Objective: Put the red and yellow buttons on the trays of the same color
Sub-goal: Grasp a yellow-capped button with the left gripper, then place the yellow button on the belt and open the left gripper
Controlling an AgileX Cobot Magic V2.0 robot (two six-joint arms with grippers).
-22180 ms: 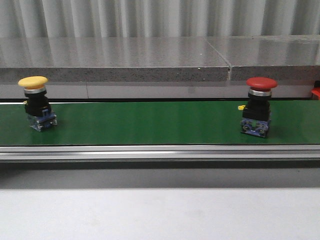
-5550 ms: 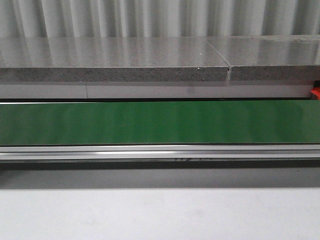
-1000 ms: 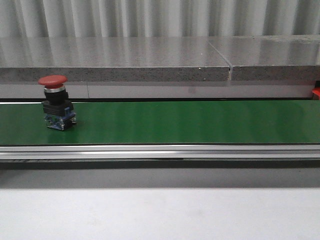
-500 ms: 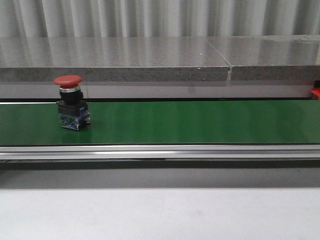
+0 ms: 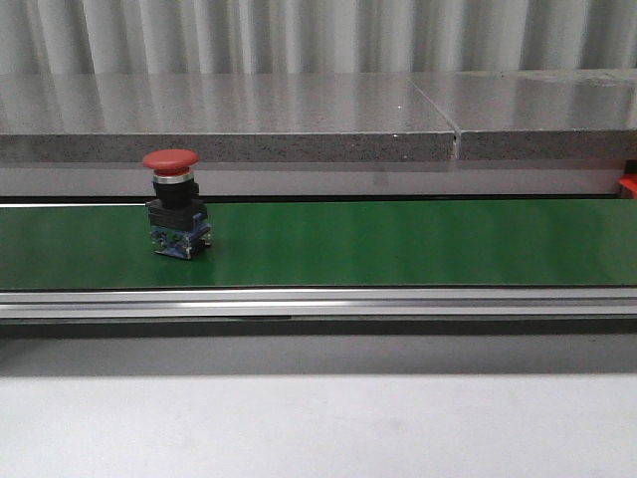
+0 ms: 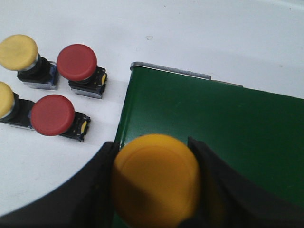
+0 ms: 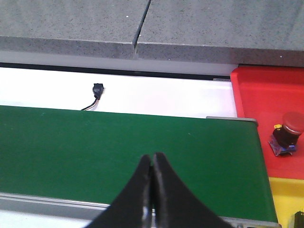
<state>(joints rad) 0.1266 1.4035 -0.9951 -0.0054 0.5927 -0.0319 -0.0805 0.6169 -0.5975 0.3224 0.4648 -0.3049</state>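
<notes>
On the belt: we see one red button (image 5: pixel 176 204) standing upright on the green conveyor (image 5: pixel 398 244), at about 9 o'clock of the front view, no gripper near it.
Left gripper (image 6: pixel 154 187): pinching a yellow button (image 6: pixel 156 179) over the belt's end; we judge it is about to be set on the belt.
Waiting stock: two red buttons (image 6: pixel 76 62) (image 6: pixel 52 115) and two yellow buttons (image 6: pixel 18 52) (image 6: pixel 4 99) sit on the white table beside the belt, at 9 to 10 o'clock in the left wrist picture.
Right gripper (image 7: pixel 151 166): fingers pressed together, holding nothing, above the belt.
Done: one red button (image 7: pixel 286 133) rests on the red tray (image 7: pixel 266 90).
Yellow tray (image 7: pixel 285 192): only a corner shows; we cannot tell its contents.
Left: we judge most of the sorting remains.
</notes>
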